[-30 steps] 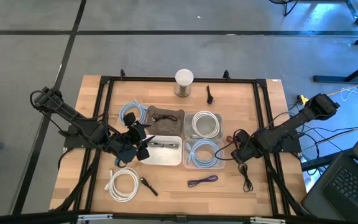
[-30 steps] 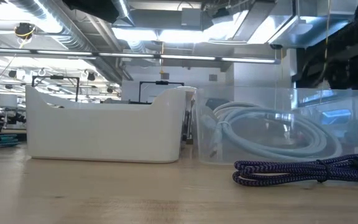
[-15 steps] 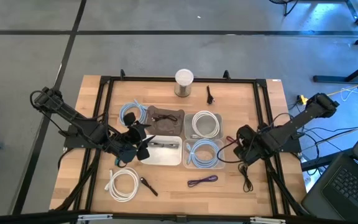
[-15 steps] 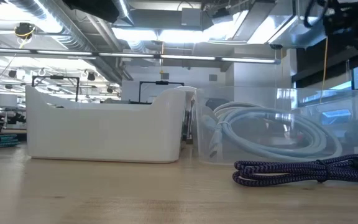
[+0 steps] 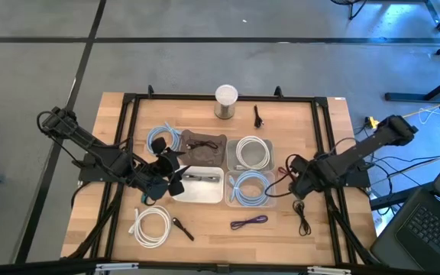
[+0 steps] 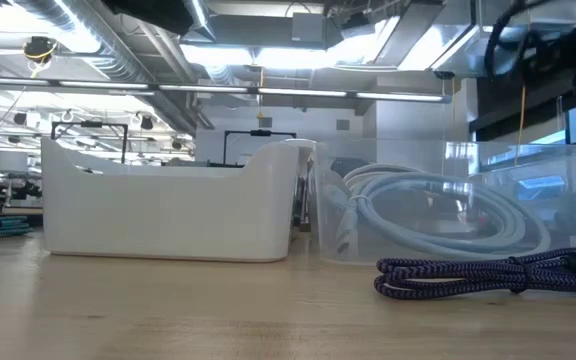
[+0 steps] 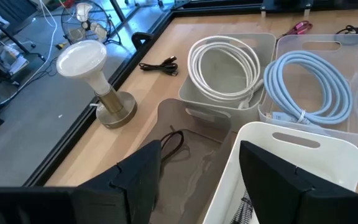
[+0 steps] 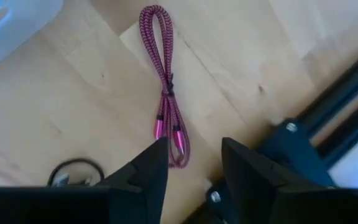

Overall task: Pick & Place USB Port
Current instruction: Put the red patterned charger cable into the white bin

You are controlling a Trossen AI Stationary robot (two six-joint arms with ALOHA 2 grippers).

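My right hand [image 8: 194,165] over the pink cable [image 8: 166,93]
Fingers parted, holding nothing; cable just ahead on the worktop [image 8: 61,118]; left hand [image 7: 197,174] half open

Pink braided cable [image 8: 166,93], white bin [image 5: 198,187], purple braided cable [image 5: 249,222]

From above, the red cable [image 5: 284,180] at three o'clock is mostly hidden under the right gripper [image 5: 292,177]; only a short stretch shows. The black cable [image 8: 73,170] at seven o'clock in the right wrist view is cut off behind that gripper's finger. In the low view the purple braided cable [image 6: 488,274] runs off the frame's edge at four o'clock. The contents of the white bin [image 6: 168,208] stay hidden behind its wall.
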